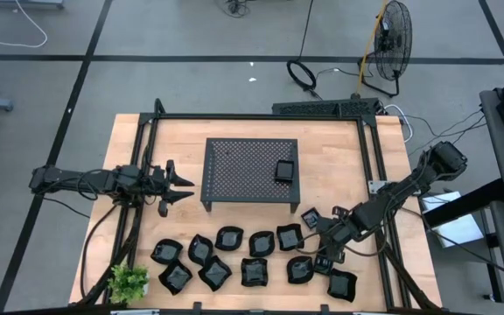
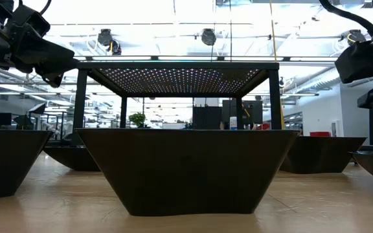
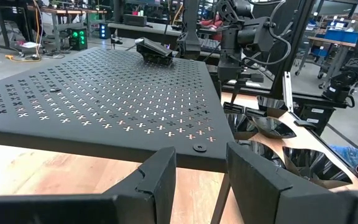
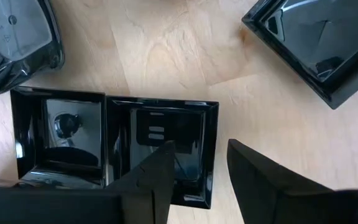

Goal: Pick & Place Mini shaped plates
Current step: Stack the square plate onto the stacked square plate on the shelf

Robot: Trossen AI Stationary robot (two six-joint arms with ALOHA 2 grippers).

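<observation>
Right fingers [image 4: 194, 165] parted (empty) over square plate [image 4: 160, 146]; left fingers [image 3: 201, 177] parted beside rack [image 3: 98, 93]

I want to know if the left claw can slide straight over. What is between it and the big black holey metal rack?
Only bare wooden table lies between the left gripper and the black perforated metal rack, as the high view shows.

A black perforated rack [image 1: 250, 170] stands mid-desk [image 1: 339, 175] with a small stack of mini plates [image 1: 284, 171] on top near its right edge. The rest of the mini shaped plates [image 1: 234, 258] lie scattered along the near edge — beside a small green plant [image 1: 129, 281]. The left end effector [image 1: 180, 186] hovers just left of the rack; the right end effector [image 1: 320, 249] hangs low over the right-hand plates.
</observation>
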